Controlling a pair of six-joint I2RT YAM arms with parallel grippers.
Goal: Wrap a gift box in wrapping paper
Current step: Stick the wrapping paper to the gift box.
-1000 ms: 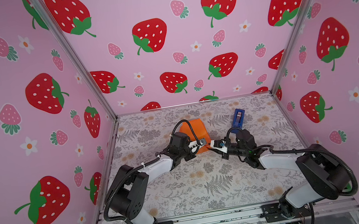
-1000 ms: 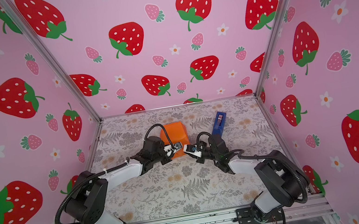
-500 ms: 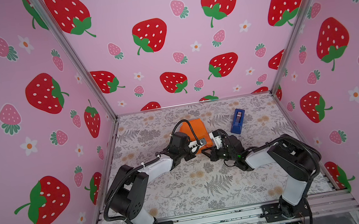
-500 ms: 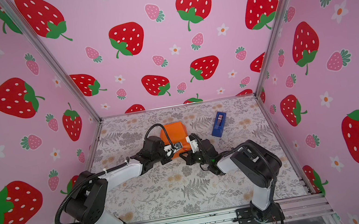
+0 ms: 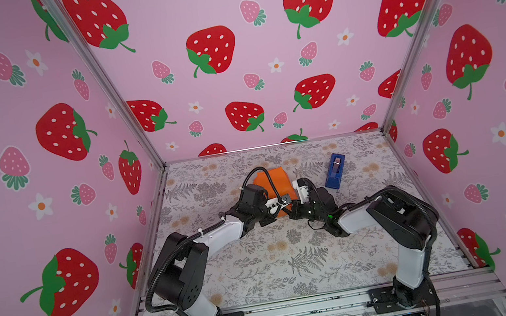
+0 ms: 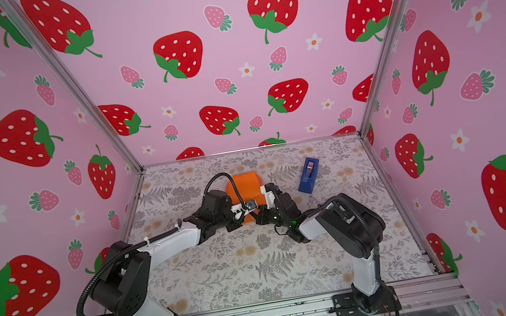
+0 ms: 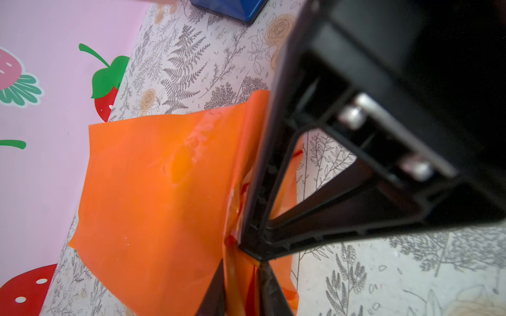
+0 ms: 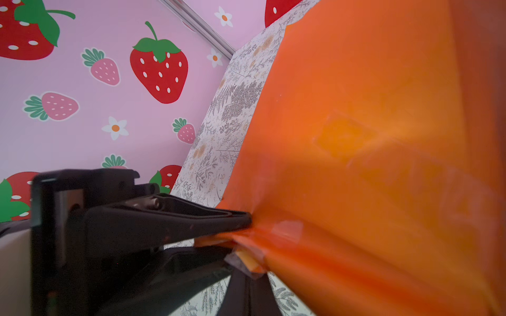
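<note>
Nearly done: a glossy orange sheet of wrapping paper (image 5: pixel 276 175) covers what is presumably the small black cardboard gift box, itself hidden from sight, mid-way back on the grey floral surface (image 5: pixel 279 264) near a narrow blue tape dispenser (image 5: pixel 335 170). Both arms work the parcel's near end. The left gripper (image 8: pixel 243 224) is nipped narrowly on gathered paper, and the right gripper (image 7: pixel 250 250) is clamped fully on the same fold. That flap likely needs flattening against the box, then taping.

Glossy, creased orange wrapping paper (image 7: pixel 153 191)
</note>
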